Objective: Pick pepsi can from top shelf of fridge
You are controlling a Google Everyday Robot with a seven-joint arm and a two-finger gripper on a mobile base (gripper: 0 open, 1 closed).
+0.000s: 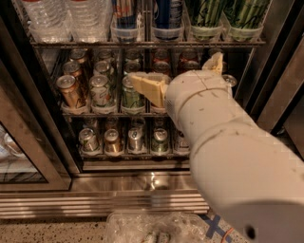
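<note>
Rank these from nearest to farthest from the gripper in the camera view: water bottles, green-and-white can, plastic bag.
The gripper is in front of the middle shelf.
1. green-and-white can, middle shelf, beside it
2. water bottles, top left
3. plastic bag, floor below

Open fridge [142, 201]: my gripper [148, 89] is hovering in front of the middle rack of short soda cans [102, 90], below the top shelf [85, 44]. There the pepsi can [167, 13] is standing in a clear holder beside tall green cans [209, 14]. My white arm [228, 156] is filling the right foreground.
</note>
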